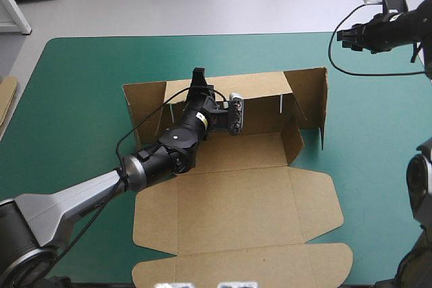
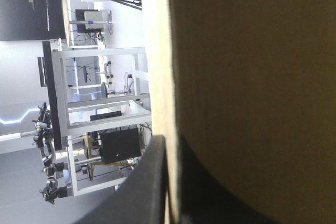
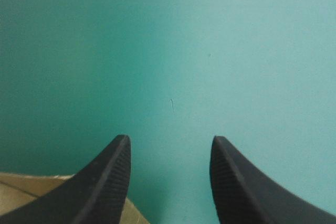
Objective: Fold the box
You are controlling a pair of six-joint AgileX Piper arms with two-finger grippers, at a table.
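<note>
brown board sits right up against my left wrist camera: the far wall of the box (image 2: 252, 98), seen edge-on. one black finger (image 2: 149, 182) of my left gripper (image 1: 198, 75) lies along the wall's pale outer face. a dark shape on the inner face looks like its partner, so i read the pair as pinched on the wall's top edge with the sheet between them.

from above, the box lies in the middle of the teal-green cover (image 1: 81, 99) and reaches to the table's near edge. its far wall stands upright, and my left arm stretches across the base panel (image 1: 236, 153) to reach it. the right wall (image 1: 312, 99) is raised too, while the lid (image 1: 236, 214) lies flat toward the near edge with its side flaps spread.

my right gripper (image 3: 169, 138) hangs over bare cover near the table's far right corner, well apart from the box. its fingers are partly open with nothing between them, and a corner of brown board shows just beside one finger's base.

an edge of more board (image 1: 5, 99) shows at the table's left edge.
</note>
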